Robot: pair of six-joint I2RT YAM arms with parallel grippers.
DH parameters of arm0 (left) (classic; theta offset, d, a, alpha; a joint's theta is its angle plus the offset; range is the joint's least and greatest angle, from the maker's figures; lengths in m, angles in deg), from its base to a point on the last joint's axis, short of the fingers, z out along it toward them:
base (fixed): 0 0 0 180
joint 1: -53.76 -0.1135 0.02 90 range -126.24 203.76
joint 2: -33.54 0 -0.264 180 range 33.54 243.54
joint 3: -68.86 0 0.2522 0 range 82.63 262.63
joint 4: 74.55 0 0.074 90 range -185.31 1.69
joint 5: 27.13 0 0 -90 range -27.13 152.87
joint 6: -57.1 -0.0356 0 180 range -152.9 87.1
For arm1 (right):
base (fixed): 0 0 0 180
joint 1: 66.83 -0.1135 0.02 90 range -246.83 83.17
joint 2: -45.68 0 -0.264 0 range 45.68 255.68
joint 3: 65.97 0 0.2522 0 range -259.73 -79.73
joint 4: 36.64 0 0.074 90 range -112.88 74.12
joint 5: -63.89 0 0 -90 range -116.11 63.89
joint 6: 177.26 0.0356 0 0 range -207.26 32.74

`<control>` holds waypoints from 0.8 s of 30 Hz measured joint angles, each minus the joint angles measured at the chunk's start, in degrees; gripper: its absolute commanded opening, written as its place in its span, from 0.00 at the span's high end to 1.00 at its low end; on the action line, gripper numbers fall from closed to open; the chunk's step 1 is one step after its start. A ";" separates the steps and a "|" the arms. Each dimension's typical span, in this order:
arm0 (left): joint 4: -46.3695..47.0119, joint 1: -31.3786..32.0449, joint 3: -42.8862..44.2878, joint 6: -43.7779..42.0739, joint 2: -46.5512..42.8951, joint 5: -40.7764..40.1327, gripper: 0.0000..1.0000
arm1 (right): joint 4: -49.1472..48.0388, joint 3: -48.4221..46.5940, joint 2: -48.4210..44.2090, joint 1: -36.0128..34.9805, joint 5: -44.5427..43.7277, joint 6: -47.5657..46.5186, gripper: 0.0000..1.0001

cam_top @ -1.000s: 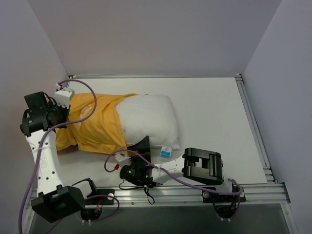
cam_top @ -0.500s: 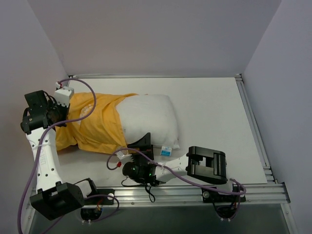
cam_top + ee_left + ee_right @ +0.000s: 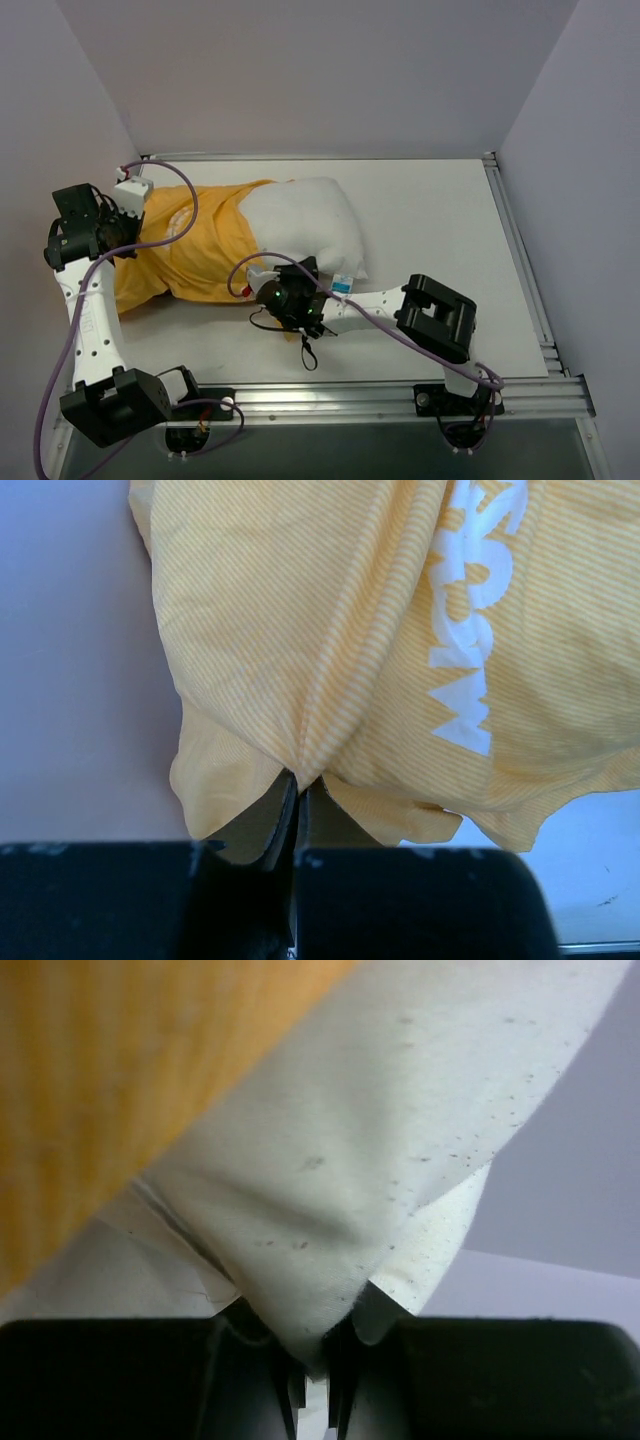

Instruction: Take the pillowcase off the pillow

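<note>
overhead, close wrists probably share pillowcase

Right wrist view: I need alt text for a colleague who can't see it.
The right gripper is shut on a pinched fold of the white pillow, which fills the middle of the frame. The orange pillowcase lies blurred across the upper left.

Orange pillowcase on L half of white pillow; R half bare.
</note>
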 measured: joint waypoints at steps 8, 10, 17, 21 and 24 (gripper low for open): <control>0.00 0.20 2.12 -0.59 2.97 0.33 0.53 | 6.86 2.93 -14.40 4.83 12.72 12.07 1.00; -0.90 0.68 4.66 -1.16 4.70 1.25 0.01 | 9.07 3.15 -19.41 5.57 15.74 15.28 1.00; -5.44 10.56 14.88 0.00 5.22 6.93 0.06 | 20.52 -2.58 -26.95 7.54 27.50 24.76 1.00; -10.21 15.98 24.39 0.94 3.82 14.36 0.06 | 27.74 -9.97 -26.73 10.80 36.98 30.23 1.00; -13.35 19.82 29.75 0.72 1.68 19.28 0.06 | 30.29 -13.22 -26.93 14.36 44.52 35.26 1.00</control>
